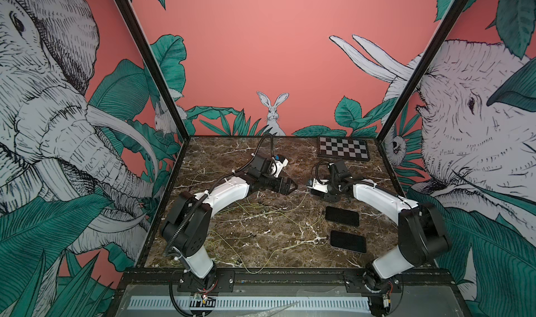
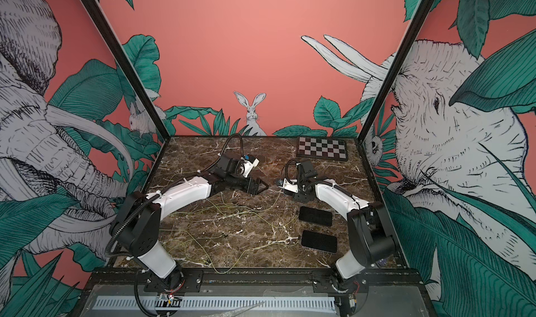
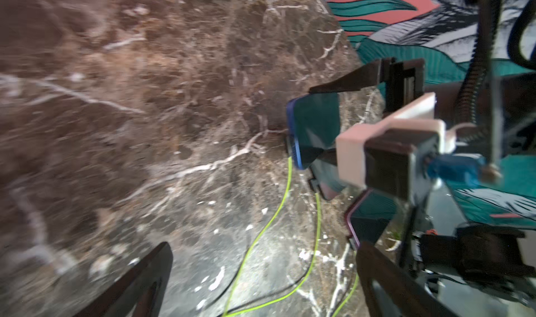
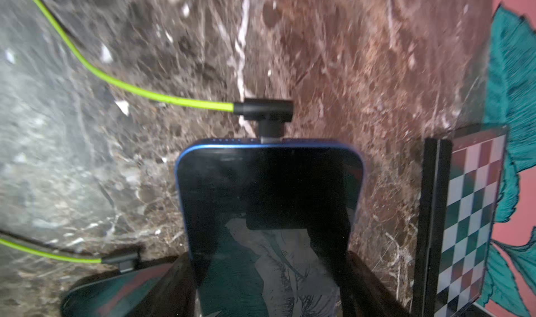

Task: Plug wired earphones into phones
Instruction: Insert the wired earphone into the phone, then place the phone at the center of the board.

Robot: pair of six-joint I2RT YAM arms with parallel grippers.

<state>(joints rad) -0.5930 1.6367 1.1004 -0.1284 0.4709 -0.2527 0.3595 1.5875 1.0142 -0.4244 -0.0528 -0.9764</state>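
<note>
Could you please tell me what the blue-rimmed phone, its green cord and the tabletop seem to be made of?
The blue-rimmed phone has a glossy glass face mirroring the wall print; its rim may be satin metal. The green cord has a smooth, softly bending rubbery jacket, with a matte black plug. The tabletop looks like brown marble with white veins; stone or laminate is unclear.

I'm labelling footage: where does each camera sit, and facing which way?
Both top views: high above the robot's base, facing down across the table; the left arm and right arm show.
Left wrist: on the left arm, facing the blue-edged phone past the open left claw.
Right wrist: above the right claw gripping that phone.
Shared: the phone.
</note>
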